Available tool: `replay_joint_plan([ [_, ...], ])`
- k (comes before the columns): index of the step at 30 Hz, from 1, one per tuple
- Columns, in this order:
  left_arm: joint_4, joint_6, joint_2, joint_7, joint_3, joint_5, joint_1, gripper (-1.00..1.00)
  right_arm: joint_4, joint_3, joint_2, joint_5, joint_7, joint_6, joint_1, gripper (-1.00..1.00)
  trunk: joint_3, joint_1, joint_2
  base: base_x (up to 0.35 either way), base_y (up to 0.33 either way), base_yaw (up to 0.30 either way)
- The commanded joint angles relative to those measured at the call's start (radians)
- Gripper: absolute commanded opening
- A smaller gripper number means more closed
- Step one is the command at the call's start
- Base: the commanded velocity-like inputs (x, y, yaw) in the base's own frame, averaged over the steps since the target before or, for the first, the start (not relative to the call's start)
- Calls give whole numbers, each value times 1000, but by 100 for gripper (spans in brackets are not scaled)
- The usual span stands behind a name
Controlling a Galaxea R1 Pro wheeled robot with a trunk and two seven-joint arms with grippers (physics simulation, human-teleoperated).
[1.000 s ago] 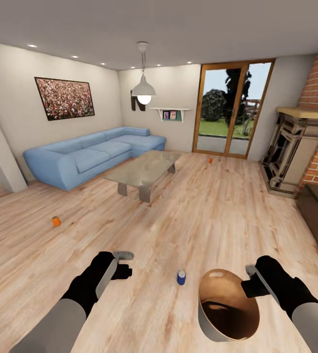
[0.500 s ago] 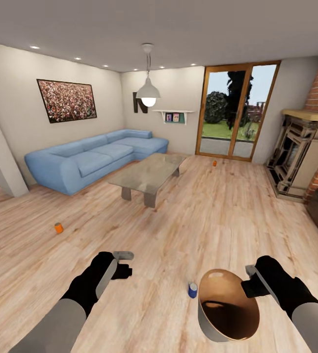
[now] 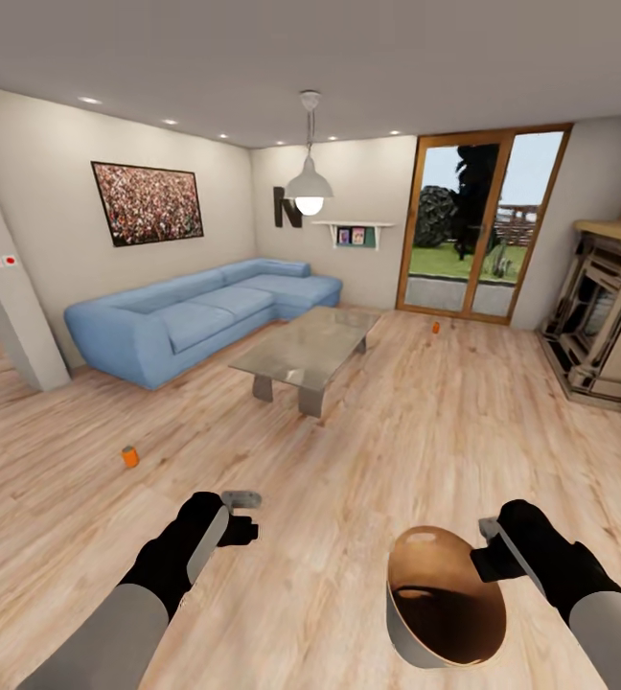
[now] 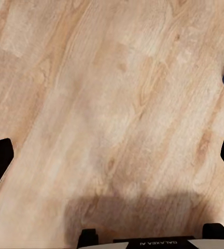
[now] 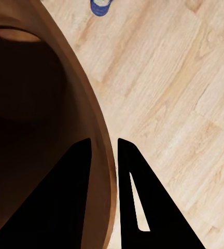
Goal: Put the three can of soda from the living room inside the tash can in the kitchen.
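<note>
Two cans stand out on the wood floor (image 3: 368, 450) ahead: one left of me (image 3: 130, 457), well short of the sofa (image 3: 191, 316), and one far off by the glass door (image 3: 436, 328). A third, silver end up, sits just past the bin in my right wrist view (image 5: 101, 5). My right claw (image 3: 491, 551) is clenched on the bin's rim (image 5: 94, 124), one finger inside the wall and one outside, so the bin (image 3: 445, 594) hangs tilted with its mouth toward me. I judge I carry it so cans can be dropped in where they lie. My left claw (image 3: 241, 515) is spread wide and empty, hovering over bare floor, free for picking. No can is binned yet; inside looks empty.
</note>
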Motion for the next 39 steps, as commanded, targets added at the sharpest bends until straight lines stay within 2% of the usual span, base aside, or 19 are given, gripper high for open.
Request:
replay_joint_plan([
  [1, 0, 0, 0, 0, 0, 0, 0, 100, 0, 0, 1, -19, 3, 2, 0, -100, 2, 0, 0, 185, 274, 116],
  [11, 0, -1, 0, 0, 1, 0, -1, 100, 0, -1, 4, -19, 3, 2, 0, -100, 14, 0, 0, 192, 277, 134],
  [39, 0, -7, 0, 0, 1, 0, -1, 100, 0, 0, 4, -19, 5, 2, 0, -100, 15, 0, 0, 228, 264, 5],
])
